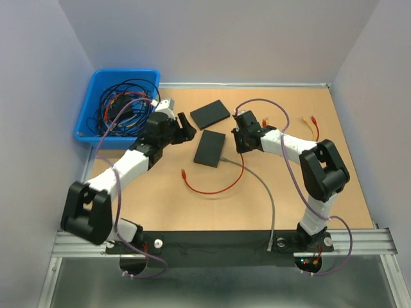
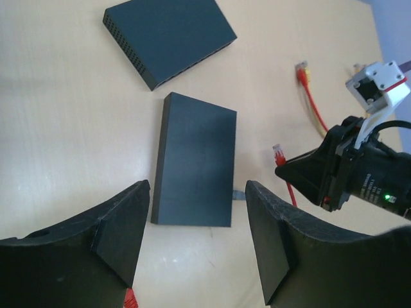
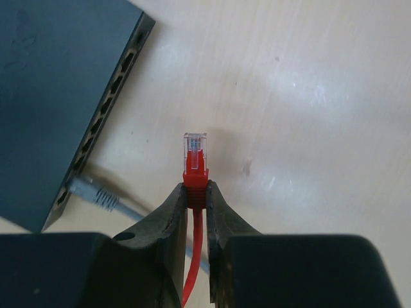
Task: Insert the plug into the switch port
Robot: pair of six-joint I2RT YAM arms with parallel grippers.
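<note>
From above, the right end effector (image 1: 239,145) sits just beside the right edge of the switch (image 1: 210,148) at mid-worktop (image 1: 334,192). The left end effector (image 1: 186,128) hovers off the switch's far-left corner. A second switch (image 1: 210,113) lies just beyond, and a blue bin (image 1: 115,106) of tangled cables stands at the far-left corner. A loose red cable (image 1: 212,187) curls on the near side of the switch, with a grey cable running across the board to the right and toward the arm bases. The left wrist view shows its own jaws spread wide and empty, with the switch lying flat on the board below and between them — a grey cable (image 2: 238,193) leaves its near-right edge. The right wrist view shows the jaws clenched on the boot of the red plug (image 3: 195,154), its clear tip pointing away from the fingers over bare board. The port row (image 3: 103,122) runs along the switch's edge to the plug's left, near but apart — the plug points roughly along the row rather than into it. The grey cable occupies a port at the near end.
</note>
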